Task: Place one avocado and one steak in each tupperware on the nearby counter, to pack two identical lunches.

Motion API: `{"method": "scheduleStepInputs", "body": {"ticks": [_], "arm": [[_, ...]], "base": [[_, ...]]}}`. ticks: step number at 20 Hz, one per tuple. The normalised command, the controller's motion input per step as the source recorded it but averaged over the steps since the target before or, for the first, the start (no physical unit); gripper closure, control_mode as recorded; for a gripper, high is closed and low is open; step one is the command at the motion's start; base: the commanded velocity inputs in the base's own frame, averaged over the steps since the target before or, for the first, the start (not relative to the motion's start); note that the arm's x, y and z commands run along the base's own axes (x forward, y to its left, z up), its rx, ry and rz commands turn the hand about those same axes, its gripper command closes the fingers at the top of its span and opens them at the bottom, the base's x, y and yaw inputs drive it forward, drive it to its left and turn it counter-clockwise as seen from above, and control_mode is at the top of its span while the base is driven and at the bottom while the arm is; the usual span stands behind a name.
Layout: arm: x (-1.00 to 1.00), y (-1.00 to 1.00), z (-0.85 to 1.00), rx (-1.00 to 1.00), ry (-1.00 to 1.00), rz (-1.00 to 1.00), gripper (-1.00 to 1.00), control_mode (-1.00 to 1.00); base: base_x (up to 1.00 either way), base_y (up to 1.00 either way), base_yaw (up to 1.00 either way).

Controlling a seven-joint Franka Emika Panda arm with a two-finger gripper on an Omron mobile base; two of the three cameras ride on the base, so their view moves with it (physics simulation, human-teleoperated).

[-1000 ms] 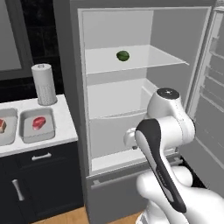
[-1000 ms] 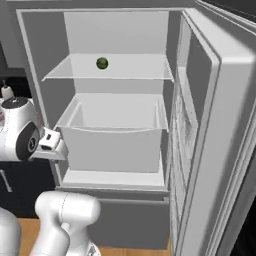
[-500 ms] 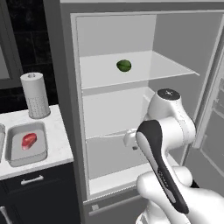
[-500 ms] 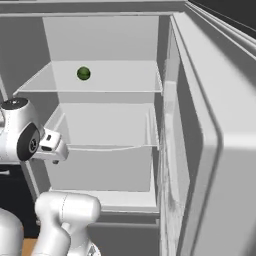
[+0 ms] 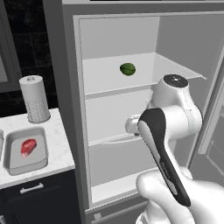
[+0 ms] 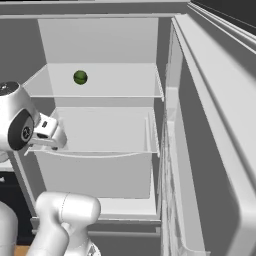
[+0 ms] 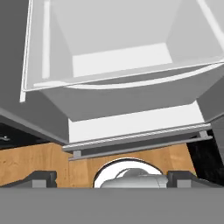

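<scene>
1. Left base view: the open fridge (image 5: 131, 109) stands straight ahead, its interior pale grey, with a glass shelf (image 5: 131, 81) high up. A single green avocado (image 5: 127, 69) lies on that shelf, near its middle, apart from the walls.
2. In the same view, the white arm (image 5: 168, 127) rises from the lower right and bends in front of the fridge's middle compartment; the hand is mostly hidden behind the arm's own elbow, so the jaws cannot be judged from here.
3. To the left, the counter (image 5: 59, 148) carries one tupperware (image 5: 25, 151), a shallow grey tray with a red steak (image 5: 28, 147) lying inside it. A second tray's edge just shows at the far left border. A paper towel roll (image 5: 34, 99) stands upright behind the tray, near the wall.
4. Right base view: the avocado (image 6: 80, 77) sits on the upper shelf (image 6: 110, 82), toward its left side. Below it is a clear drawer (image 6: 105, 135). The fridge door (image 6: 210, 130) swings open at the right. The arm's wrist sits at the left, level with the drawer's front rim.
5. Hand view: the gripper (image 7: 111, 178) points down past the drawer (image 7: 118, 57) toward the fridge's bottom sill and wooden floor (image 7: 35, 162). The two fingertips (image 7: 41, 178) stand far apart at the lower corners, spread wide with nothing between them.
</scene>
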Motion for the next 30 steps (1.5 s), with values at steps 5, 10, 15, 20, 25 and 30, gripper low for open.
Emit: {"method": "scheduleStepInputs", "body": {"ticks": [5,10,15,20,25,30], "arm": [[0.00,-0.07,1.00,0.00,-0.34,-0.03,-1.00,-1.00],[0.27,-0.23,0.98,0.00,-0.28,0.00,-1.00,-1.00],[0.91,-0.06,0.13,0.00,-0.24,0.00,-1.00,-1.00],[1.00,0.00,0.00,0.00,-0.01,0.00,-1.00,-1.00],[1.00,0.00,0.21,0.00,0.00,0.00,-1.00,-1.00],[0.97,0.00,0.03,0.00,0.00,0.00,-1.00,-1.00]], "base": [[0.00,0.00,0.00],[0.00,0.00,0.00],[0.00,0.00,0.00],[0.00,0.00,0.00],[0.00,0.00,0.00],[0.00,0.00,0.00]]}}
